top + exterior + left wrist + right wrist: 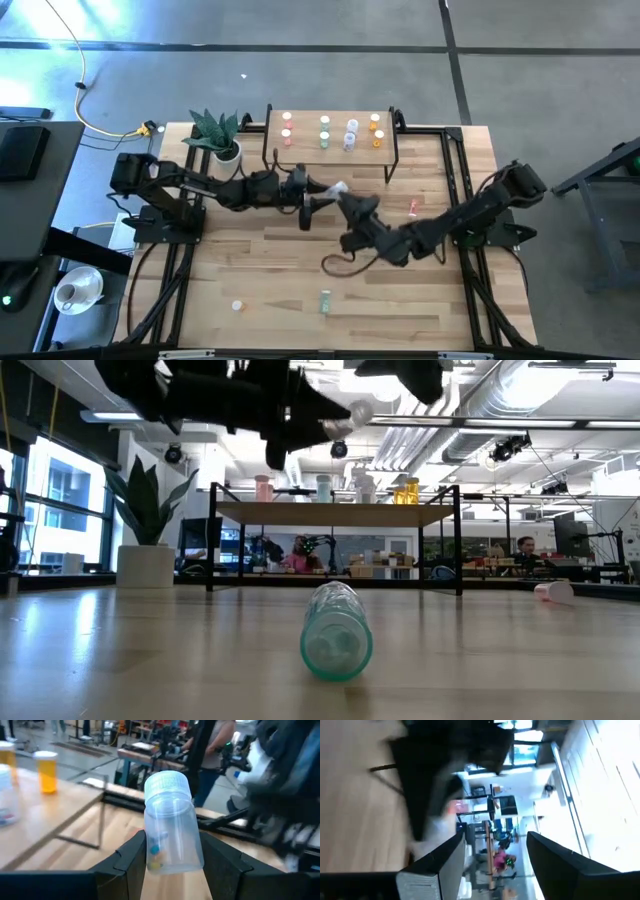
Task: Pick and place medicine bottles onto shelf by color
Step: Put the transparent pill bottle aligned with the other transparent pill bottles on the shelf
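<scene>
Between my left gripper's two dark fingers sits a small clear plastic medicine bottle with a white ribbed cap, pinched by its lower body, a few tiny coloured bits inside it. From above, that gripper hangs over the middle of the striped wooden table, just in front of the low light-wood shelf on thin black legs. My right gripper is right beside it, fingers spread with nothing between them. On the shelf, bottles stand upright in short columns: pink ones, green ones, clear ones and orange ones. On the table, a green bottle lies on its side near the front edge, an orange one sits off to its left, and a pink one lies further right. A potted green plant in a white pot stands left of the shelf.
</scene>
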`<action>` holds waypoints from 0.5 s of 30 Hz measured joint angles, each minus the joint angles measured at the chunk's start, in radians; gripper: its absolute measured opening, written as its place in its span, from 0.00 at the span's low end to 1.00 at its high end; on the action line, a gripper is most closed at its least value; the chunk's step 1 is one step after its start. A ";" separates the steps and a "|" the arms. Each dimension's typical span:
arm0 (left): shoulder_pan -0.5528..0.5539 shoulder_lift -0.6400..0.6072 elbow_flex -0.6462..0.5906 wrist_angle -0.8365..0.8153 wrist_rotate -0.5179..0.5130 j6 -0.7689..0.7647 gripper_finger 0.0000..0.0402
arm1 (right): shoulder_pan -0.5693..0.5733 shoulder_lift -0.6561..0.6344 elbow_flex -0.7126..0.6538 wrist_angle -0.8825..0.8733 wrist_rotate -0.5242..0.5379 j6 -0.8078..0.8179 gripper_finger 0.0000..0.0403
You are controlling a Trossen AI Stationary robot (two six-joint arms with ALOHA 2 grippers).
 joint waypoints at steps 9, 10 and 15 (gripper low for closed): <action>0.116 -0.005 -0.002 0.023 0.165 0.018 0.38 | -0.107 -0.171 0.000 0.038 -0.020 0.158 0.51; 0.122 -0.005 -0.002 0.037 0.181 0.018 0.38 | -0.117 -0.186 0.000 0.037 -0.019 0.182 0.51; 0.131 -0.005 -0.002 0.050 0.210 0.035 0.38 | -0.158 -0.244 0.000 0.036 -0.023 0.310 0.51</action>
